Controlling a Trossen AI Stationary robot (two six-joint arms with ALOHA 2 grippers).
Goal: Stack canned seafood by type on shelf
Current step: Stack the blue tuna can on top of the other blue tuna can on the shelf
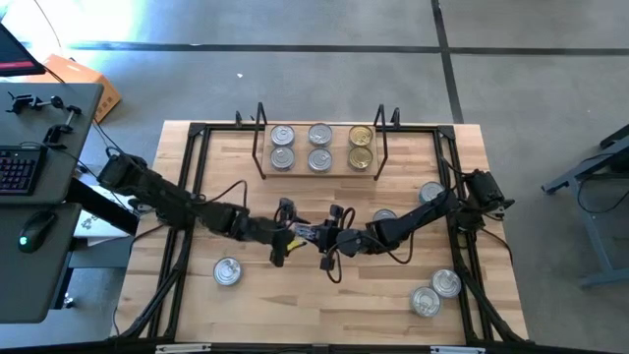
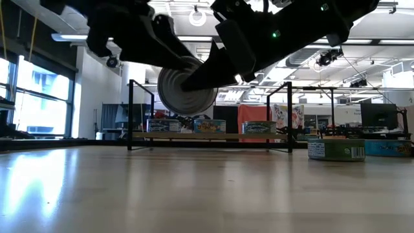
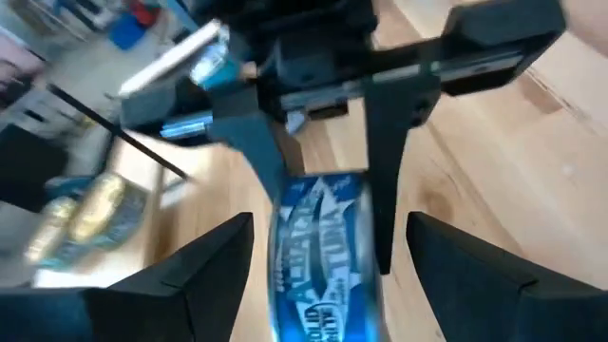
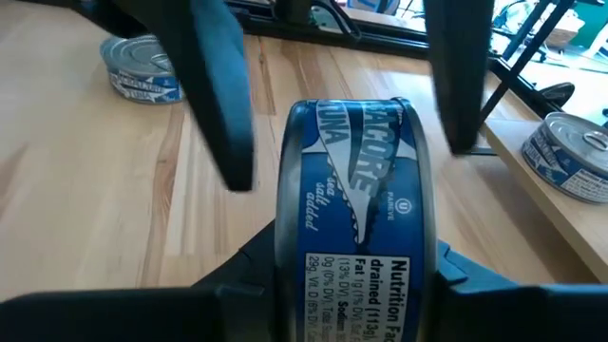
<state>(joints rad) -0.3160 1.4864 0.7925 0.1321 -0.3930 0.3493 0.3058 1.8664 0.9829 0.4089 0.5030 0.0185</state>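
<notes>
A blue-labelled tin of canned seafood hangs on edge above the middle of the table, with my right gripper shut on it. My left gripper faces it from the table's left, open, one finger on each side of the tin and apart from it. The shelf stands at the far edge. It carries several tins on its board, silver-lidded ones at the left and middle and gold-topped ones at the right. My right gripper pinches the tin between its two fingers, one on each flat round end. The fingers come from the table's right, slanting a little downward. The tin stands on edge with its label wall toward the wrist, lifted clear of the table.
Loose tins lie on the table: one at the near left, two at the right, two at the near right. Black frame rails run along the table's sides. Free board lies between the grippers and the shelf.
</notes>
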